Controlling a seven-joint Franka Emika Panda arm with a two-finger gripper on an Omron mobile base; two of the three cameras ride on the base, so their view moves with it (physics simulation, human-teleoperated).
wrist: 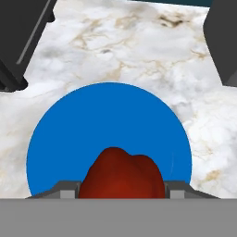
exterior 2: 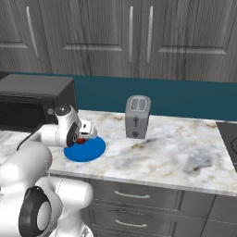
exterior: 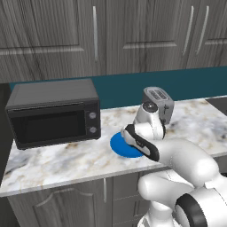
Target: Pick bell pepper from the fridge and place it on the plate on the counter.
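In the hand view the red, lumpy bell pepper (wrist: 121, 173) sits between the two finger tips of my gripper (wrist: 121, 190), which is shut on it. Directly beneath lies the round blue plate (wrist: 106, 120) on the marbled counter (wrist: 139, 41). From the right base view the gripper (exterior 2: 83, 137) hangs just over the left part of the plate (exterior 2: 90, 150), with a bit of the pepper (exterior 2: 81, 140) showing under the hand. In the left base view the arm covers most of the plate (exterior: 119, 146). The fridge is out of view.
A black microwave oven (exterior: 53, 113) stands on the counter (exterior: 66, 162) left of the plate, close to the arm. A silver toaster (exterior 2: 137, 116) stands behind and right of the plate. A dark cooktop corner (exterior 2: 230, 134) is at the far right. Cabinets hang above.
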